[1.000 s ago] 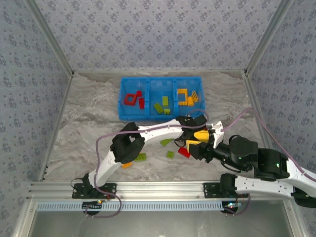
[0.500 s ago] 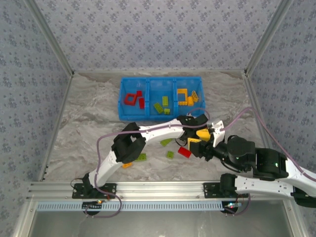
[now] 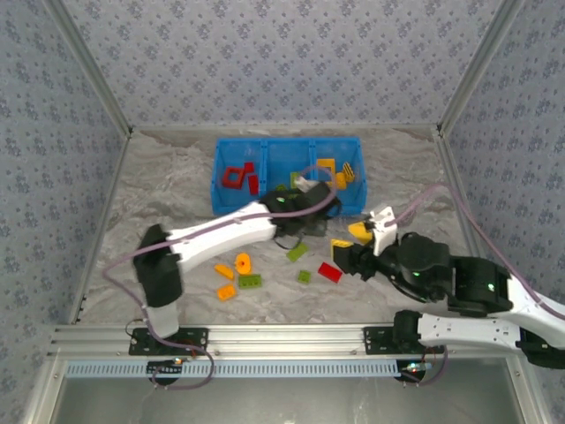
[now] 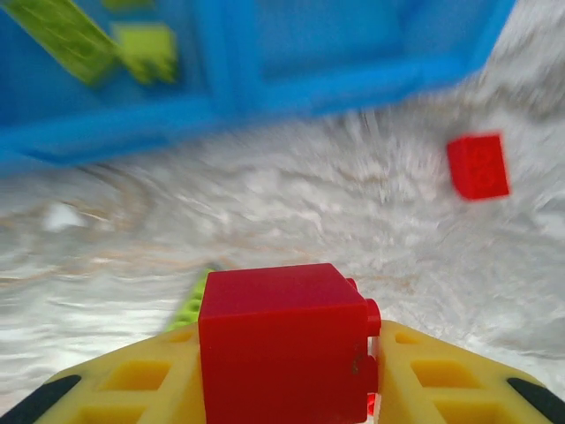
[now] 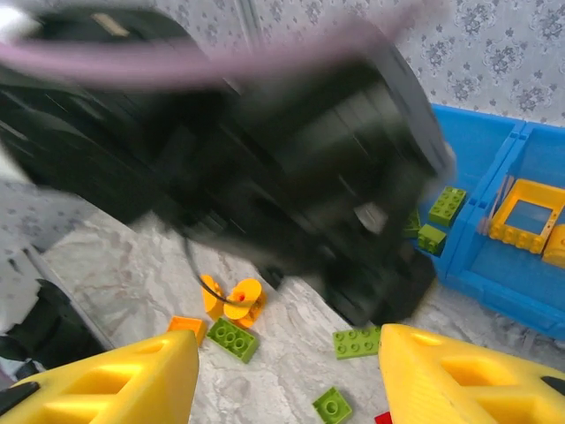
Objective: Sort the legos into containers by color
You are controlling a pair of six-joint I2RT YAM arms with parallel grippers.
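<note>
My left gripper [image 4: 282, 371] is shut on a red block [image 4: 281, 327], well above the table just in front of the blue bin [image 4: 265, 84]. From above, that gripper [image 3: 302, 231] sits under its wrist near the bin's [image 3: 219, 199] middle compartment. A second red block [image 3: 329, 272] lies on the table. My right gripper [image 3: 350, 240] stands open and empty to its right; in its wrist view the gripper [image 5: 291, 380] faces the blurred left arm. Loose on the table are an orange ring [image 5: 238, 300], a green brick [image 5: 231, 338] and a green plate [image 5: 357, 340].
The bin holds red pieces [image 3: 234, 177] on the left, green ones [image 3: 282, 190] in the middle and a yellow frame [image 3: 327, 168] on the right. The left forearm [image 3: 229, 231] crosses the table's middle. An orange brick [image 3: 227, 292] and a small green brick [image 3: 304, 276] lie nearer the front.
The left arm has swung left and back toward the bin, carrying the red block, and its elbow moved far left. The orange and green pieces it covered now show. The right gripper barely moved.
</note>
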